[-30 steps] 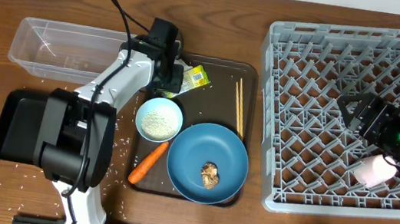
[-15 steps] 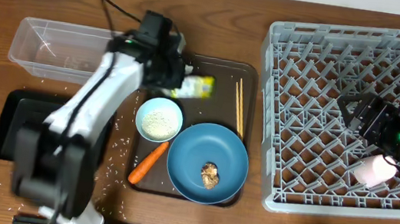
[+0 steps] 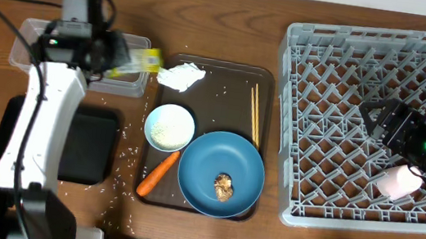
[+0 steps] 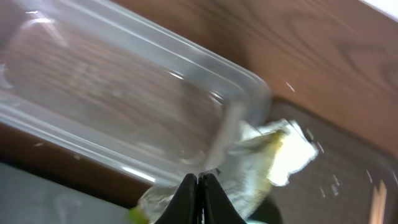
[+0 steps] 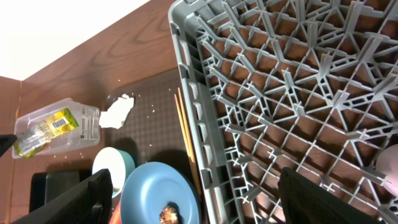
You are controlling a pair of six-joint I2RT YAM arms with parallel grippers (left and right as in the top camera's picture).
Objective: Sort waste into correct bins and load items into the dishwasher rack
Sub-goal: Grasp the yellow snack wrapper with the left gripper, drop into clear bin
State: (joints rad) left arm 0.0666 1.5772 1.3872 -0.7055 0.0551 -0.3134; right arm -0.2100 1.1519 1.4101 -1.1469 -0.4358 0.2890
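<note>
My left gripper (image 3: pixel 124 63) is shut on the yellow-green snack wrapper (image 3: pixel 146 59) and holds it at the right end of the clear tub (image 3: pixel 57 53). In the left wrist view the jaws (image 4: pixel 199 186) pinch the wrapper (image 4: pixel 249 177) beside the tub (image 4: pixel 124 106). The white napkin (image 3: pixel 181 76), chopsticks (image 3: pixel 255 115), white bowl (image 3: pixel 169 126), carrot (image 3: pixel 158 172) and blue dish (image 3: pixel 222 166) with the brown lump (image 3: pixel 224 185) are on the brown tray. My right gripper (image 3: pixel 390 122) is open and empty over the grey rack (image 3: pixel 352 64). The pink cup (image 3: pixel 398 182) is in the rack. The light-blue cup is out of view.
The black tray (image 3: pixel 81 148) lies on the table in front of the tub, partly under my left arm. Loose rice grains (image 3: pixel 121 157) are scattered on the table between it and the brown serving tray (image 3: pixel 227 76). The rack fills the right side.
My left arm has swung left from the brown tray to the clear tub's right end, carrying the wrapper. The napkin is now uncovered. The right arm has not moved.
</note>
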